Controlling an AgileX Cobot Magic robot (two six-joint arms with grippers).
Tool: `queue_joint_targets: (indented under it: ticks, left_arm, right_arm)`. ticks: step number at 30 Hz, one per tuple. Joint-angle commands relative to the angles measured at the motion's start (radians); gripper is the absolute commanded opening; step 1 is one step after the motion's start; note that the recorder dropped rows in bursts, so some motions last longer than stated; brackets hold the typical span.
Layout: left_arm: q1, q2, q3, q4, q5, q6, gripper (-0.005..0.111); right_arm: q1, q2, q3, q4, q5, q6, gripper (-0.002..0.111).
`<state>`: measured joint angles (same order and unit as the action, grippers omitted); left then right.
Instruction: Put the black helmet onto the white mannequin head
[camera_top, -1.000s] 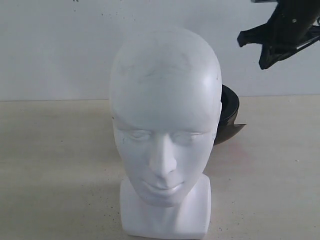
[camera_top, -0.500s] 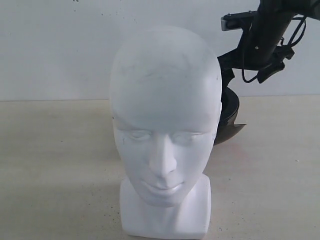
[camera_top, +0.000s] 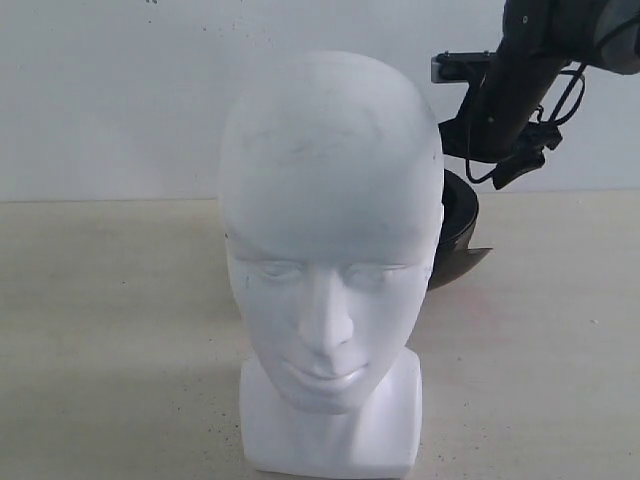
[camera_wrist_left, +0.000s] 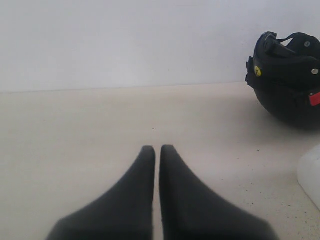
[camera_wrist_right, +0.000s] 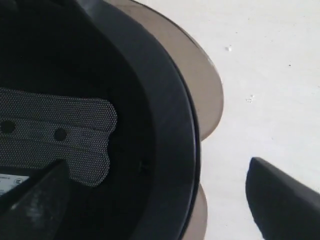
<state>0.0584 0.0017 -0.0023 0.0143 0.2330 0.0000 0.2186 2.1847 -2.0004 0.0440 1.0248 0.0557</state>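
The white mannequin head (camera_top: 330, 250) stands upright on its blocky base at the front middle of the table, face toward the camera. Behind it to the right lies the black helmet (camera_top: 458, 222), mostly hidden; its smoky visor (camera_top: 455, 268) pokes out. The left wrist view also shows the helmet (camera_wrist_left: 287, 82), with its red buckle. My right gripper (camera_wrist_right: 156, 167) is open, straddling the helmet's rim (camera_wrist_right: 172, 150): one finger (camera_wrist_right: 35, 200) inside the shell, the other (camera_wrist_right: 280, 200) outside over the table. My left gripper (camera_wrist_left: 157, 150) is shut and empty, low over the table, away from the helmet.
The pale beige table (camera_top: 120, 320) runs back to a white wall (camera_top: 120, 90). The right arm (camera_top: 510, 90) hangs over the helmet. A corner of the mannequin's base (camera_wrist_left: 311, 175) shows in the left wrist view.
The right arm has swung in from the upper right and come down behind the mannequin head onto the helmet. The helmet and the head have not moved.
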Motion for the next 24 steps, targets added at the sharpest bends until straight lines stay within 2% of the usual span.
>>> queue_joint_targets:
  ticks: [1,4,6,11,16,20,24]
  left_arm:
    - [-0.005,-0.002,0.002,0.002,0.001,0.008,0.004]
    - [-0.005,-0.002,0.002,0.002,0.001,0.008,0.004]
    - [-0.005,-0.002,0.002,0.002,0.001,0.008,0.004]
    - [-0.005,-0.002,0.002,0.002,0.001,0.008,0.004]
    - [-0.005,-0.002,0.002,0.002,0.001,0.008,0.004]
    - [-0.005,-0.002,0.002,0.002,0.001,0.008,0.004]
    - [-0.005,-0.002,0.002,0.002,0.001,0.008,0.004]
  right_arm:
    - [0.000,0.027,-0.005,0.001,-0.030,0.008,0.089]
    - [0.000,0.041,-0.005,0.001,-0.059,0.040,0.089]
    - [0.000,0.041,-0.005,0.001,-0.074,0.048,0.082]
    - [0.000,0.041,-0.005,-0.001,-0.072,0.066,0.044]
    - [0.000,0.041,-0.005,-0.001,-0.064,0.066,0.018]
    - [0.000,0.041,-0.005,-0.001,-0.049,0.066,0.011]
    - [0.000,0.041,-0.005,-0.005,-0.031,0.038,0.011]
